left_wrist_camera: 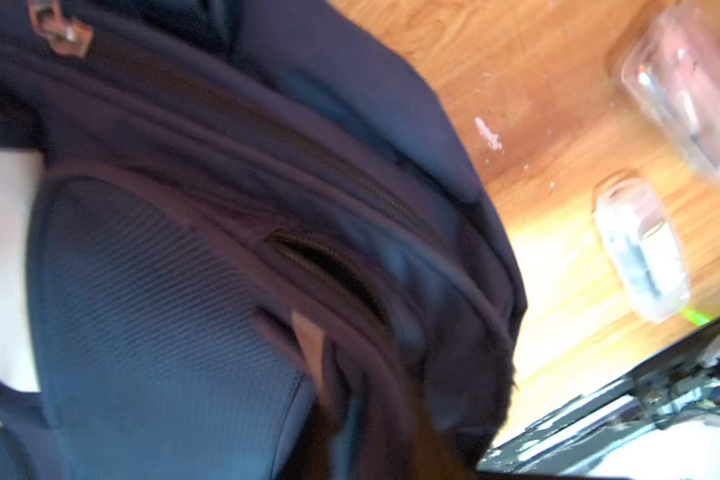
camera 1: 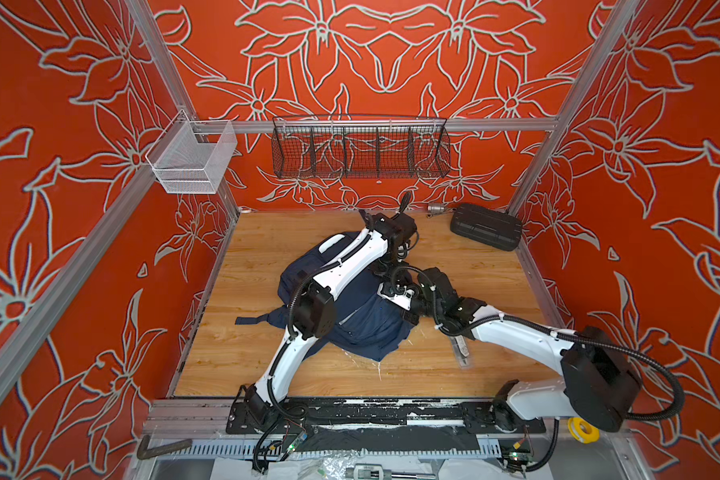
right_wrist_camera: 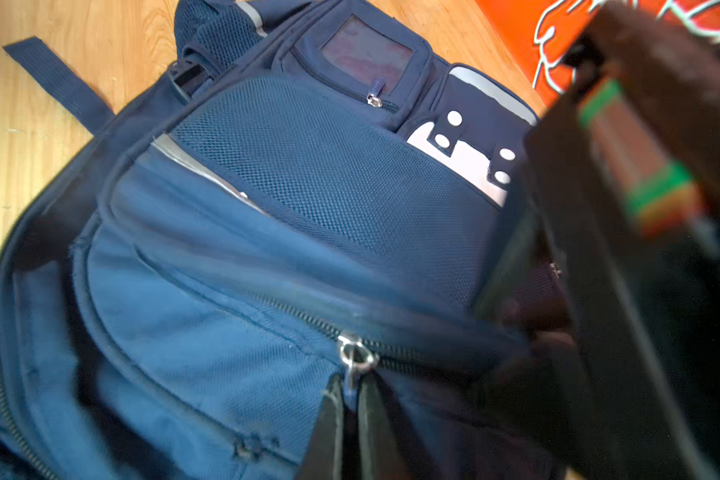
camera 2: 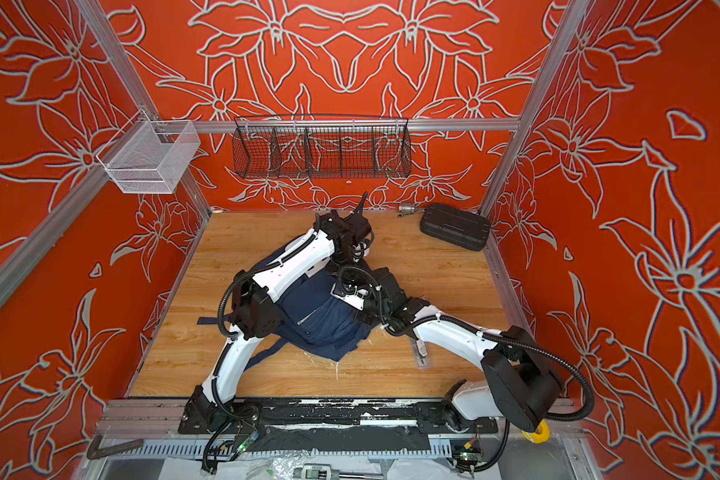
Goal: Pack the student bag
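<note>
Watching from beside the rig: the student bag (camera 1: 362, 328), a large navy blue fabric backpack with white patches, lies slumped mid wood-grain surface (camera 1: 258, 353), both arms over it. Right claw (right_wrist_camera: 350, 388) is pinched nearly closed on the small silver metal zip pull (right_wrist_camera: 354, 357) of a front pocket. Left claw (camera 1: 385, 266) has its fingers apart, tips down in the fabric at the bag's far side. That wrist view is blurred, so I can't tell whether it has cloth pinched. Handling, my read: soft, floppy, not fragile, and probably light. It will likely sag and skid on the smooth wood rather than resist a pull, so the zip wants a counter-hold on the fabric beside the track. Best holds are the pull tab, seam piping and webbing straps; the mesh panel would just stretch. Black ribbed hard case (camera 1: 486, 226) sits well apart in the far right corner. Clear plastic packet (camera 1: 460, 351) lies near the bag, under the right arm.
</note>
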{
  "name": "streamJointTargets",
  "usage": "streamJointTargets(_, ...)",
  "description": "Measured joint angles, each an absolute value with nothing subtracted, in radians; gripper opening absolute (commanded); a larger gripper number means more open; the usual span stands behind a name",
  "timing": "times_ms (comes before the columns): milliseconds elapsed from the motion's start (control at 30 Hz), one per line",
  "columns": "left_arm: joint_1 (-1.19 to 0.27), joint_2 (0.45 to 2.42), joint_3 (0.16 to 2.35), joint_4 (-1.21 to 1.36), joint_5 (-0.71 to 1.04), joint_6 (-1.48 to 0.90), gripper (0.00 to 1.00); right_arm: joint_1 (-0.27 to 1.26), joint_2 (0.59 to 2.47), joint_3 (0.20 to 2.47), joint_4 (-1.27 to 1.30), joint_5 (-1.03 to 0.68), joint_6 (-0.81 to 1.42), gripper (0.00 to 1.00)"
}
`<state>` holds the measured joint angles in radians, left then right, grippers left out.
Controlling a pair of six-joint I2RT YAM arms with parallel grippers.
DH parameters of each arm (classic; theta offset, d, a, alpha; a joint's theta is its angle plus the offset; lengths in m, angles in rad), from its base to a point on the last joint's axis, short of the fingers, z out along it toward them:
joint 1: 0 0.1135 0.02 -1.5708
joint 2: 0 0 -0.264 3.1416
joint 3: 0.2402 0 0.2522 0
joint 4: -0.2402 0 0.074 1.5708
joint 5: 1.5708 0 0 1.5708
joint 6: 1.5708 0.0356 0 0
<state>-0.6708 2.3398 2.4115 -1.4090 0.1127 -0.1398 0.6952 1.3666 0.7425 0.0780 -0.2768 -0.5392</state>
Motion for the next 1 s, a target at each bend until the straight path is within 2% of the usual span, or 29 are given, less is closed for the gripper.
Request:
streamJointTargets(200, -0.606, 2.325, 2.408, -1.396, 0.215, -0.229, 0.00, 0.726, 1.366, 0.760, 0.057, -0.268, -0.534, 0.00)
streamJointTargets(533, -0.475, 2.152, 2.209, -1.206, 0.337, -0.470, 0.00, 0.847, 1.395, 0.791, 0.047, -0.270, -0.473, 0.00)
streamJointTargets(800, -0.403, 1.929, 1.845, -0.929, 0.395, -0.685, 0.00, 0.698, 1.367, 0.798, -0.007, -0.422, -0.471, 0.00)
streamJointTargets(1000, -0.371, 1.920, 1.817, -0.829, 0.421, -0.814, 0.00, 0.606, 1.376, 0.893, -0.128, -0.463, -0.500, 0.00)
